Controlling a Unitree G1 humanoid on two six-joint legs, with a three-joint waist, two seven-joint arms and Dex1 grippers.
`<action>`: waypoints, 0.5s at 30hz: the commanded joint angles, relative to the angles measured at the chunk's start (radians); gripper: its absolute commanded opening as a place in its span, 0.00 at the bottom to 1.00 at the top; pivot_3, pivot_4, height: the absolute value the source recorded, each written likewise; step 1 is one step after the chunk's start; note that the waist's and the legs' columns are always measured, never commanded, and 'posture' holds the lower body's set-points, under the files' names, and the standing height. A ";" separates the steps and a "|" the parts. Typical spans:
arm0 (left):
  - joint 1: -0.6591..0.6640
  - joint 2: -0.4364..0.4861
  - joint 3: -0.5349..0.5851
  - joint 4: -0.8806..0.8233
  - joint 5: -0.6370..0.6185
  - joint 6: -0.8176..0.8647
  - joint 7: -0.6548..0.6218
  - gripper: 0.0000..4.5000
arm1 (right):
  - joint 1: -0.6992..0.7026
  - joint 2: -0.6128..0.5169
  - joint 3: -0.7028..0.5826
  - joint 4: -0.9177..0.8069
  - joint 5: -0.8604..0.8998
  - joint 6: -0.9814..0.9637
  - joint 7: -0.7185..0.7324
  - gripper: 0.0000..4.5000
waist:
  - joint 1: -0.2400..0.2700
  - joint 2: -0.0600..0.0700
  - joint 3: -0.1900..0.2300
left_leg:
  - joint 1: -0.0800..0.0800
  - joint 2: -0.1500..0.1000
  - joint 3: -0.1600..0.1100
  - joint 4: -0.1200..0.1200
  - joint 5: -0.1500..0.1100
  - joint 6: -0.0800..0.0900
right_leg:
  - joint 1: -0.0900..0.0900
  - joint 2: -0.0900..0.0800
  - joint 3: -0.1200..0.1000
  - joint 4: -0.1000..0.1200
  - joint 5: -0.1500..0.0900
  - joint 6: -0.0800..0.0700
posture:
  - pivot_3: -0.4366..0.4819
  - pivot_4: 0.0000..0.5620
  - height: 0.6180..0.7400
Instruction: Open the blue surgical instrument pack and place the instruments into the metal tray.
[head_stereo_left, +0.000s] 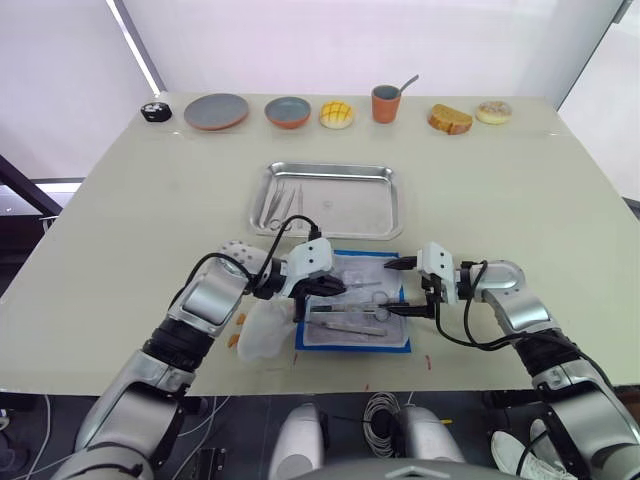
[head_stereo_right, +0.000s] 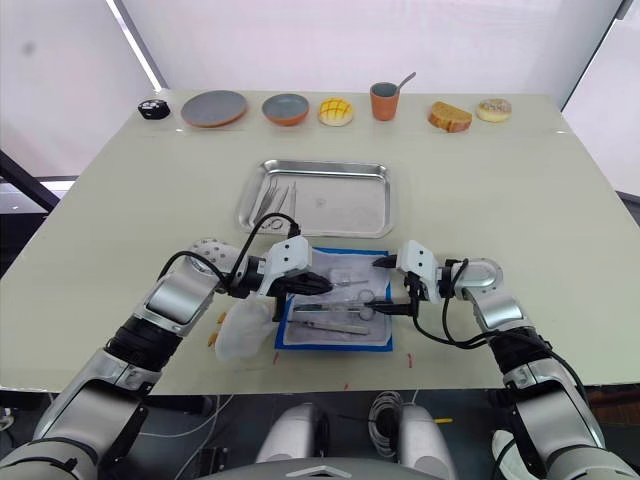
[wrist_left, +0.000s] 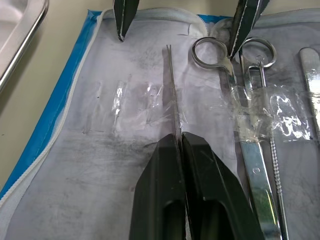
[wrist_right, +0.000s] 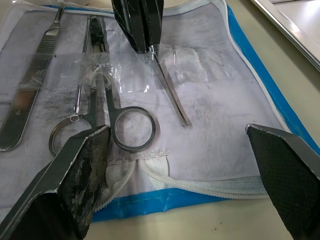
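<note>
Left eye view: blue surgical instrument pack (head_stereo_left: 352, 302) lay open flat on the surface (head_stereo_left: 140, 220) near the front edge, pale lining up, instruments on it. Metal tray (head_stereo_left: 327, 199) sat just beyond the pack, with a few thin silver tools (head_stereo_left: 283, 205) at its left end. Left claw (head_stereo_left: 322, 288) was over the pack's left part, right claw (head_stereo_left: 407, 287) over its right edge. White plush toy (head_stereo_left: 265, 330) lay beside the pack's left side, touching the left arm. Along the far edge of the surface: grey plate (head_stereo_left: 216, 111), orange bowl (head_stereo_left: 288, 112), yellow bun (head_stereo_left: 336, 114), orange cup (head_stereo_left: 386, 103) with a spoon, toast (head_stereo_left: 449, 119), doughnut (head_stereo_left: 493, 111). Right eye view: same layout, nothing to add. Left wrist view: left claw (wrist_left: 180, 142) was closed, fingers pressed together on thin tweezers (wrist_left: 171, 92) lying on the lining; tweezer tips stuck out past the fingertips. Scissors (wrist_left: 248, 130) lay just beside them under clear tape; the two tips of the right claw hung over the pack's far edge. Right wrist view: right claw (wrist_right: 192, 145) was wide apart, holding nothing, one finger (wrist_right: 75, 175) over the scissor rings (wrist_right: 131, 127), the other's tip over the pack's pale lining. A flat scalpel handle (wrist_right: 27, 85) lay beside the scissors.
</note>
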 joint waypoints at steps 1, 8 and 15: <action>-0.021 0.016 -0.027 0.006 0.020 0.015 -0.042 0.00 | 0.045 -0.016 0.067 0.067 -0.085 0.047 -0.008 1.00 | 0.000 0.000 0.000 | 0.000 0.000 0.000 0.000 0.000 0.000 | 0.000 0.000 0.000 0.000 0.000 0.000 | 0.48 0.27 1.00; -0.117 0.051 -0.037 -0.016 0.012 0.106 -0.126 0.00 | 0.030 -0.017 0.101 0.092 -0.121 0.051 -0.027 1.00 | -0.008 0.000 0.000 | 0.000 0.000 0.000 0.000 0.000 0.000 | 0.000 0.001 0.000 0.000 0.000 0.000 | 0.48 0.27 1.00; -0.206 0.090 -0.057 -0.024 0.023 0.189 -0.207 0.00 | 0.031 -0.016 0.124 0.093 -0.130 0.058 -0.038 1.00 | -0.021 0.000 0.000 | 0.000 0.001 -0.001 0.000 0.000 0.000 | 0.000 0.002 0.001 0.000 0.000 0.000 | 0.48 0.27 1.00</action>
